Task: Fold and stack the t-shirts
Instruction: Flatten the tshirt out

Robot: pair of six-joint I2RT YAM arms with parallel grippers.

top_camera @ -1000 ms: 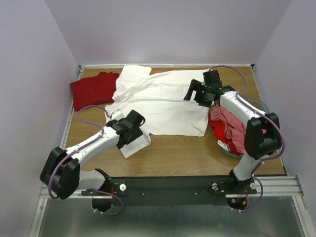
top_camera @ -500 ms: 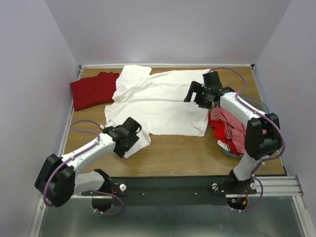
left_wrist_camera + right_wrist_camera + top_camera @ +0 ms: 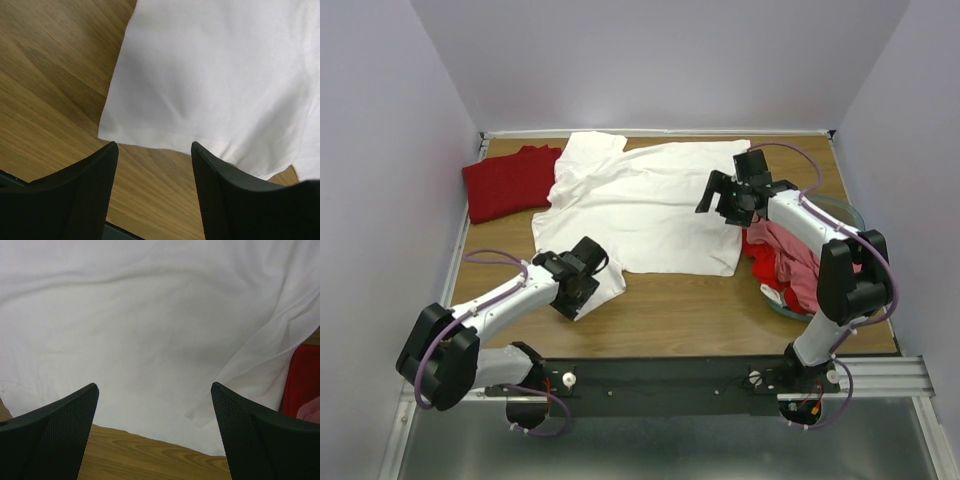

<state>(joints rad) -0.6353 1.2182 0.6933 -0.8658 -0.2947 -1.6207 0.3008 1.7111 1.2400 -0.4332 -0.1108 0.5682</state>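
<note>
left hand (image 3: 582,281) pulled back nearer; right hand (image 3: 724,201) barely moved

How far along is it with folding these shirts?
Looks done: the dark red shirt lies folded at the far left. In hand: the white shirt is spread flat, the left tool and right tool open over its edges. Left: folding it, then the red and pink shirts in the bin.

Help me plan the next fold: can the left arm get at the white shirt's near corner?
Probably yes: the left gripper hangs open right at the white shirt's near corner, with nothing between them.
</note>
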